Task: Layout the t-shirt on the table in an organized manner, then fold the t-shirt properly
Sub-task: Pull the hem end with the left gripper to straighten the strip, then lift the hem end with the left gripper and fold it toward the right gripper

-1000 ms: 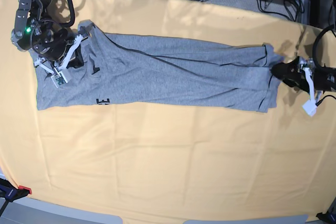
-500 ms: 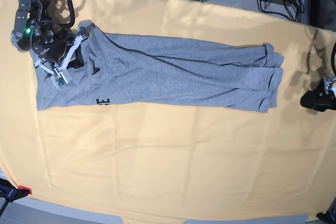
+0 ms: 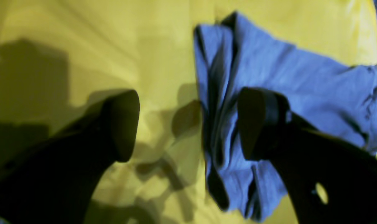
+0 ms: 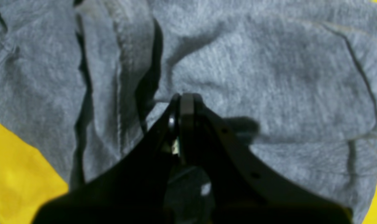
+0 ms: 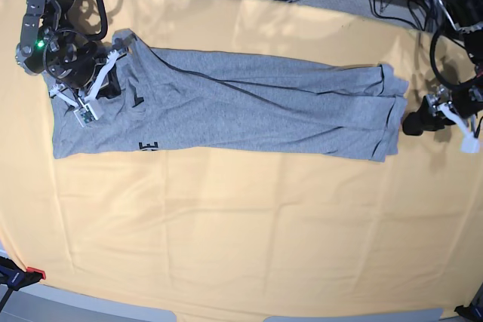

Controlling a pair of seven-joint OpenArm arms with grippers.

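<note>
holding nothing, the right gripper (image 4: pixel 182 101) has its jaws pressed together above the t-shirt (image 4: pixel 269 77) near the collar end; from its wrist view the fabric lies below the tips, so it seems to be keeping still over that end while the other end gets arranged. out past it in the base view, the shirt (image 5: pixel 226 107) lies as a long narrow band across the far half of the table (image 5: pixel 241 239), already doubled lengthwise with a scrap of black lettering showing at its near edge, which suggests the layout is done and the folding is partway. at the opposite end the left gripper (image 3: pixel 188 124) hangs with jaws spread wide and holds nothing. one finger sits over bare yellow cloth, the other over the rumpled hem, so the hem edge lies between them, just beside the gripper (image 5: pixel 423 122) rather than in it, probably lined up for a fresh grasp.
</note>
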